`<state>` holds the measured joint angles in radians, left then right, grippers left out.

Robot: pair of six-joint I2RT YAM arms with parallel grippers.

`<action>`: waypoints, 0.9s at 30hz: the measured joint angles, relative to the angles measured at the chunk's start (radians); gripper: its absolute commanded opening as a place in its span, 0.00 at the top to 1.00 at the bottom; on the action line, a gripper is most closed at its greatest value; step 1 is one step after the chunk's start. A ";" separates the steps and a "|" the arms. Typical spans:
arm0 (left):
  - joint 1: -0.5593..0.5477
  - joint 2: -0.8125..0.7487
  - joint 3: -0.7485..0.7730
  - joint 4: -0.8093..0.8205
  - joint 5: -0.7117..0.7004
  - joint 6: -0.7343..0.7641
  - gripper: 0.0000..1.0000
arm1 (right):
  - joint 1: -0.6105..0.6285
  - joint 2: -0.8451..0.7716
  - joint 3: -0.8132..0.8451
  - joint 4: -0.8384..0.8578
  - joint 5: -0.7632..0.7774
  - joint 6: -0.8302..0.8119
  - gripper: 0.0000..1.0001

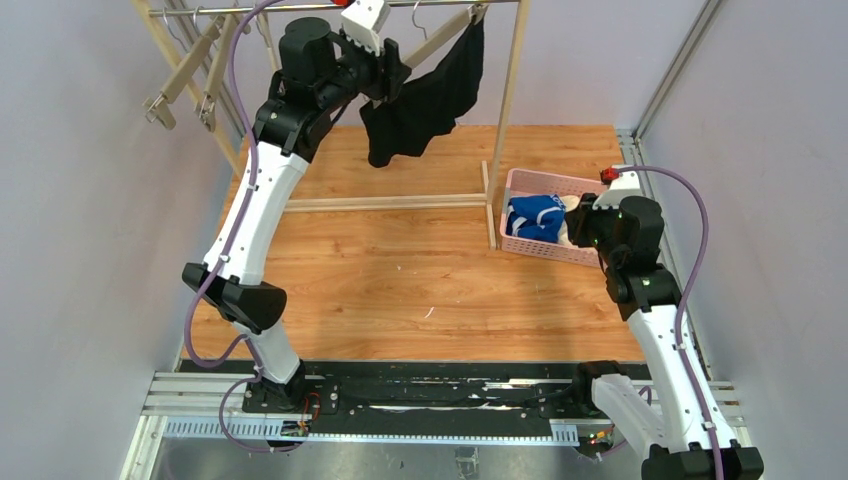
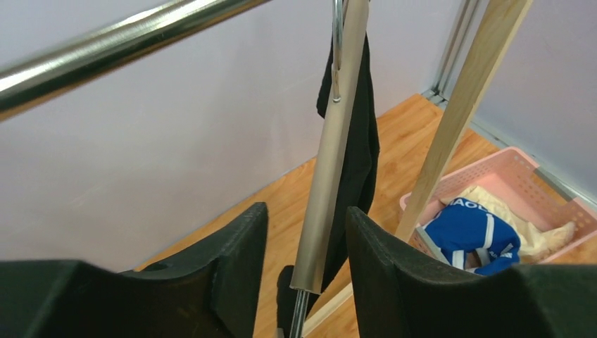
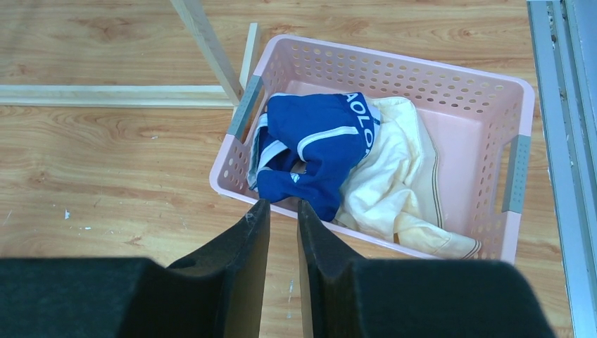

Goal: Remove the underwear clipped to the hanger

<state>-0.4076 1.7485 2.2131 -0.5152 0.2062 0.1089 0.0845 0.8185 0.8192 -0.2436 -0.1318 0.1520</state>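
The black underwear [image 1: 425,100] hangs clipped to a hanger on the rail at the top. My left gripper [image 1: 385,62] is raised to it. In the left wrist view my left gripper [image 2: 306,229] is open, its fingers on either side of the hanger's wooden bar [image 2: 331,176], with the black underwear [image 2: 360,141] behind the bar. The blue underwear [image 3: 317,141] and the cream underwear [image 3: 394,183] lie in the pink basket [image 3: 507,91]. My right gripper [image 3: 283,205] hovers over the basket's near rim, almost shut and empty.
The pink basket [image 1: 520,182] stands on the wooden floor at the right, against the rack's post [image 1: 510,110]. Empty wooden clip hangers [image 1: 185,75] hang at the rail's left end. The rack's base bar [image 1: 390,203] lies across the floor.
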 measured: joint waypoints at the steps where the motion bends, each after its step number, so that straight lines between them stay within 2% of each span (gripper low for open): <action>1: 0.000 0.000 0.004 0.000 -0.002 0.000 0.52 | 0.000 0.000 0.000 0.000 0.000 0.000 0.78; 6: -0.001 0.000 0.014 0.002 -0.010 0.002 0.72 | 0.000 0.002 -0.001 0.004 -0.010 0.000 0.79; 16: -0.002 0.001 0.014 -0.005 -0.021 0.007 0.80 | 0.000 -0.002 -0.012 0.007 -0.017 0.000 0.77; 19: -0.002 0.007 0.020 -0.011 -0.021 0.008 0.99 | 0.000 -0.006 -0.012 0.007 -0.017 0.000 0.77; 27: -0.003 0.047 0.065 -0.015 -0.023 0.005 1.00 | 0.000 -0.021 -0.012 0.006 -0.016 -0.001 0.75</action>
<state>-0.4103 1.7950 2.2780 -0.5304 0.1833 0.1139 0.0849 0.7975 0.8074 -0.2371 -0.1478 0.1513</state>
